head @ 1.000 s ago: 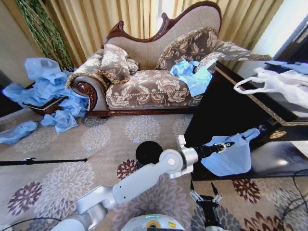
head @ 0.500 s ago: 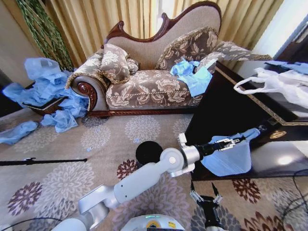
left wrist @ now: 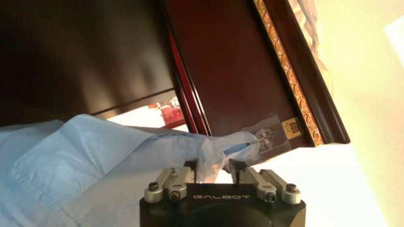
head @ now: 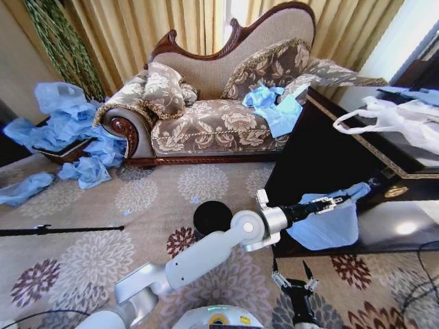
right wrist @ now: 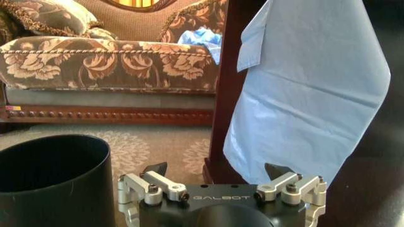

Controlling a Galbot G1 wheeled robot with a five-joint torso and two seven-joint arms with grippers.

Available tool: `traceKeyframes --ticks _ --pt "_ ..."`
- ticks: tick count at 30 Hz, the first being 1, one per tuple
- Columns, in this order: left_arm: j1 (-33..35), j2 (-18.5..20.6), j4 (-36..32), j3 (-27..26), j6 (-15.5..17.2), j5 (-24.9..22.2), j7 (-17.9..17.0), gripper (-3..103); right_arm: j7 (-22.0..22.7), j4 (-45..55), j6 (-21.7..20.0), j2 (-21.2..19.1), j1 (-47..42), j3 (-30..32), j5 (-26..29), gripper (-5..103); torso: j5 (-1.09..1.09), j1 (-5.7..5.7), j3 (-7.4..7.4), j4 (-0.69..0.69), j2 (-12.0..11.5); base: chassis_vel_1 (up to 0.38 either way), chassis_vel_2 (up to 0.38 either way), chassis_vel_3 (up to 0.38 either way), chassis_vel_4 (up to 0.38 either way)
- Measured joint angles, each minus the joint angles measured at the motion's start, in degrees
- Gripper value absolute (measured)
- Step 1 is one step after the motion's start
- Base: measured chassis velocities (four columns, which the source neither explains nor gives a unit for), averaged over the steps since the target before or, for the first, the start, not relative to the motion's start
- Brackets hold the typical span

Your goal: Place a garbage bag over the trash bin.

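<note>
We see the garbage bag (head: 328,225) as a thin, crinkly sheet of pale blue translucent plastic, hanging flat down the front of a dark, glossy wooden cabinet (head: 322,147) with a gilt patterned trim; its upper edge is bunched into a twisted neck, and the left gripper (head: 328,203) has its fingers partly open around that neck and closing, as the left wrist view confirms (left wrist: 215,165); the left arm's white, smooth casing reaches across the lower middle of the head view. The trash bin (head: 212,217) is a small round black cylinder with plain sides, standing open on the flowered carpet (head: 137,205) just left of the cabinet's corner and partly hidden behind the left arm; in the right wrist view its rim and wall (right wrist: 54,177) are cut off by the frame. The right gripper (head: 293,281) sits low near the robot's base with its fingers spread wide and holding nothing. Behind stand a carved, floral-upholstered chaise sofa (head: 212,123) carrying another crumpled blue bag (head: 274,108), a heap of blue bags (head: 65,133) on the floor at the left, and a white plastic bag with loop handles (head: 394,122) on the cabinet top.
</note>
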Motion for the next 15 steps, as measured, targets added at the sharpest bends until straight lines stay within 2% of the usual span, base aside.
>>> traceKeyframes --ticks 3,5,6,7,15 --pt "0.0 0.0 0.2 0.0 0.0 0.0 0.3 18 0.0 0.0 0.0 0.0 0.0 0.0 0.1 100 0.00 0.00 0.00 0.00 0.0 0.000 0.000 0.000 0.000" --pt "0.0 -0.1 0.3 0.0 0.0 0.0 0.3 18 0.1 0.0 0.0 0.0 0.0 0.0 0.1 100 0.00 0.00 0.00 0.00 0.0 0.000 0.000 0.000 0.000" --pt "0.0 -0.2 0.4 0.0 -0.1 0.0 0.4 7 0.1 0.0 -0.1 0.0 0.0 0.0 0.1 100 0.00 0.00 0.00 0.00 0.0 0.000 0.000 0.000 0.000" --pt "0.0 -0.3 0.5 0.0 -0.1 0.0 0.4 3 0.1 0.0 -0.1 0.0 0.0 0.0 0.1 100 0.00 0.00 0.00 0.00 0.0 0.000 0.000 0.000 0.000" --pt "0.1 -0.8 0.6 -0.1 -0.4 -0.1 0.4 0 0.1 0.0 -0.1 0.0 0.1 0.0 0.1 100 0.00 0.00 0.00 0.00 0.0 0.000 0.000 0.000 0.000"
